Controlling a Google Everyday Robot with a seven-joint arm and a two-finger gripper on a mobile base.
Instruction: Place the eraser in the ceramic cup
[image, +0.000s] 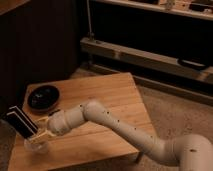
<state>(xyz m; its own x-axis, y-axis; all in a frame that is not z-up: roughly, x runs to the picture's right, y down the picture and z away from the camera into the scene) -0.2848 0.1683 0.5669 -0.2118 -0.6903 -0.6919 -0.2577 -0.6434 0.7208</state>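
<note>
We see a wooden surface (112, 95) carrying a black round bowl (43, 97) near its far left corner. Speckled carpet (172, 112) lies beyond it, below a low shelf rail (150, 57). The claw (40, 129) hangs over the surface's near left corner.
</note>
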